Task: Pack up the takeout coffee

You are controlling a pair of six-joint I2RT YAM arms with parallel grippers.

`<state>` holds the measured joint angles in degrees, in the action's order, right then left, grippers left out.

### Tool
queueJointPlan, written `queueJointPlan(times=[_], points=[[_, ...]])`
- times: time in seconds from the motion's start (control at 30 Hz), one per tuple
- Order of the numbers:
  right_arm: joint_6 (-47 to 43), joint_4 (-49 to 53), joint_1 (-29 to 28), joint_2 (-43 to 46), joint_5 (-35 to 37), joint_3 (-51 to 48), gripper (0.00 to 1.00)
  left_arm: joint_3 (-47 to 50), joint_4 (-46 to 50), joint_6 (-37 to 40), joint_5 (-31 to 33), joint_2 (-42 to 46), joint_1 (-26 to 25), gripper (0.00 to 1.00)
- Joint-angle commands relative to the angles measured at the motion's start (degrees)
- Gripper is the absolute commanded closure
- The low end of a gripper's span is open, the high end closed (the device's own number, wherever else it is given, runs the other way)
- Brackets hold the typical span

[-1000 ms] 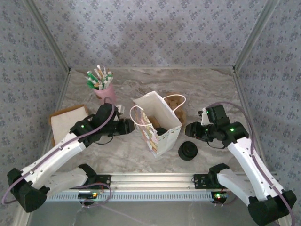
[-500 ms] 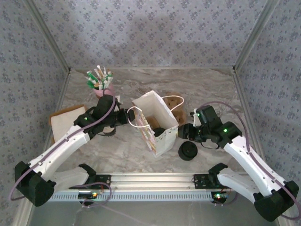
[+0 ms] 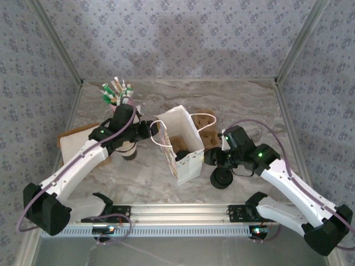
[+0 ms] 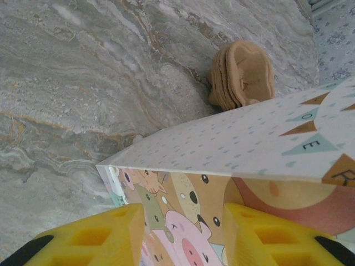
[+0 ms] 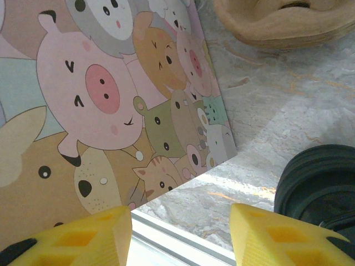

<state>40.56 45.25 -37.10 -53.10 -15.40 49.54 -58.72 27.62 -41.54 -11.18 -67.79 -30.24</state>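
Observation:
The printed paper bag (image 3: 188,141) stands open mid-table. Inside it a dark round lid (image 3: 182,157) shows, which I take to be the takeout coffee; the cup below it is hidden. My left gripper (image 3: 151,132) sits at the bag's left side by the pink handle. It is open, and the bag's cartoon panel (image 4: 249,144) lies right in front of its gap (image 4: 184,213). My right gripper (image 3: 209,158) is raised at the bag's right side, open and holding nothing. The bag's animal print (image 5: 94,94) is just left of its fingers (image 5: 180,216).
A pile of black lids (image 3: 222,177) (image 5: 319,180) lies right of the bag. Brown pulp carriers (image 3: 206,132) (image 4: 244,75) (image 5: 283,19) sit behind it. A pink cup of sachets (image 3: 117,95), a cardboard box (image 3: 77,141) and a cup stack (image 3: 128,151) under my left arm stand at the left.
My left gripper has swung back toward the bag's rear left corner. My right gripper has moved left, close to the bag. The bag has shifted slightly left.

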Motion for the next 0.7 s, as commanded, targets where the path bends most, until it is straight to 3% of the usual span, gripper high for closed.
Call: queueJointPlan(times=[0.0, 0.4, 0.67], points=[[1.90, -1.13, -1.59, -0.47, 1.77, -0.73, 0.48, -1.79, -1.96, 1.44, -1.94, -0.76, 1.73, 0.59], [3.28, -4.47, -6.08, -0.67, 2.79, -1.51, 0.46, -3.86, -1.05, 2.43, -4.01, -2.62, 5.61, 0.56], [0.34, 8.60, -3.31, 6.41, 13.89, 1.99, 0.40, -4.52, 4.10, 2.81, -2.02, 1.93, 7.51, 0.44]])
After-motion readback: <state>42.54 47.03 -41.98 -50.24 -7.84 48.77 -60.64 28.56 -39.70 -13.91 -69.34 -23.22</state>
